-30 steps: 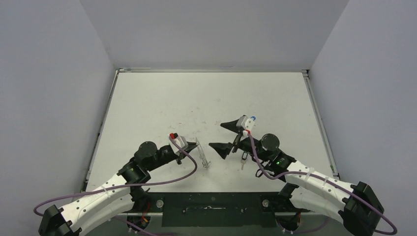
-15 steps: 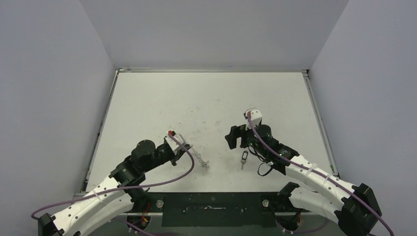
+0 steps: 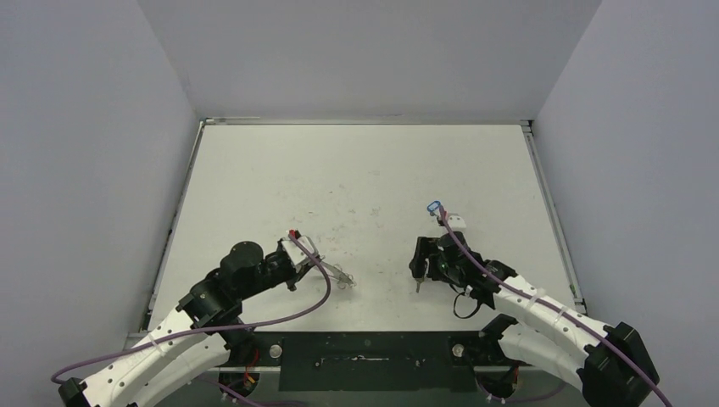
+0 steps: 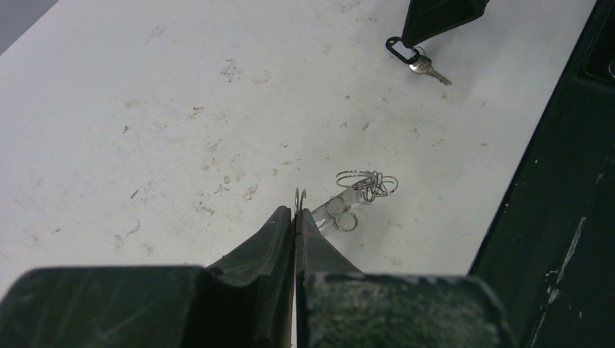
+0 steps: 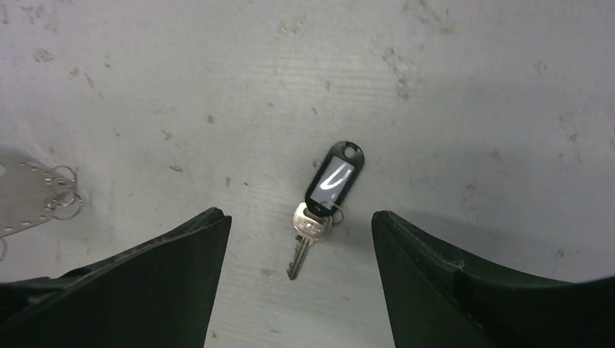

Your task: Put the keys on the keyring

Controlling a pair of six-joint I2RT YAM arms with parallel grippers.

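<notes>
Left tool (image 4: 295, 217) pinches the keyring (image 4: 347, 201) over the scuffed bench (image 4: 181, 109). Right tool (image 5: 297, 217), spread, straddles the dark key (image 5: 310, 225), plain in its wrist view, mostly hidden from above.

The whole table (image 3: 356, 170) is taken in by the top cam from high behind its near edge, tilted down, far off. The L wrist cam is set low & close, faced fwd across the table. The R wrist cam is aimed nearly straight down, v. close. The dark-tagged key (image 5: 319, 210) & keyring (image 4: 355, 194) are caught in all three views.
</notes>
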